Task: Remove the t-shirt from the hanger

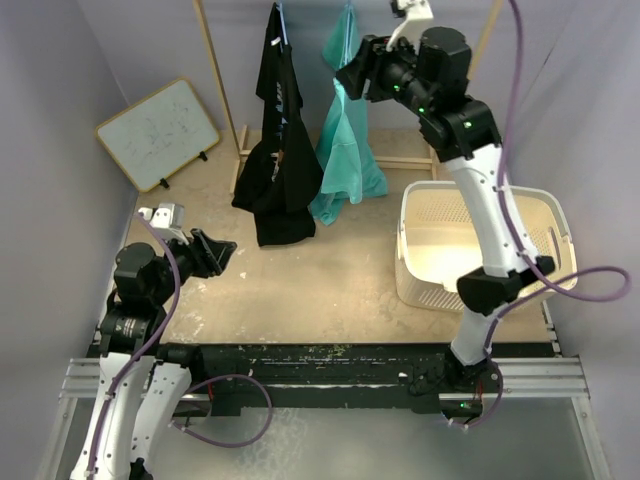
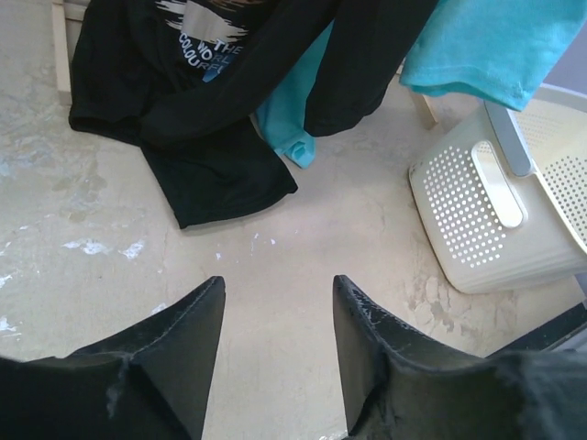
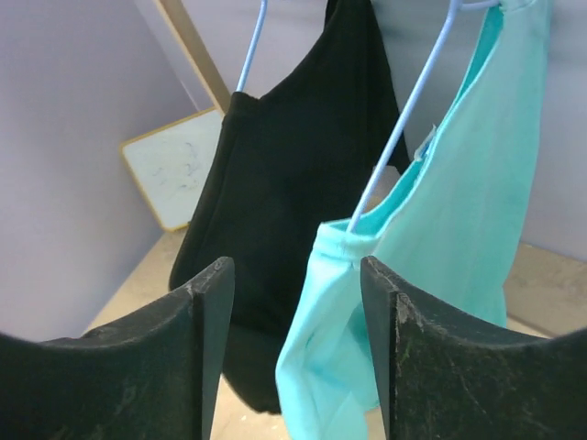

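Note:
A teal t-shirt (image 1: 347,150) hangs on a pale blue hanger (image 3: 396,137) from the wooden rack, next to a black t-shirt (image 1: 277,160) on its own hanger. My right gripper (image 1: 352,72) is open, raised high right beside the teal shirt's shoulder; in the right wrist view the teal shirt's collar edge (image 3: 348,240) sits between the fingers (image 3: 393,321), untouched. My left gripper (image 1: 222,252) is open and empty, well above the table at the left, pointing at the black shirt's hem (image 2: 220,183).
A white perforated laundry basket (image 1: 480,240) stands at the right, also in the left wrist view (image 2: 495,211). A small whiteboard (image 1: 158,132) leans at the back left. The wooden rack's posts (image 1: 218,80) and base bar stand behind the shirts.

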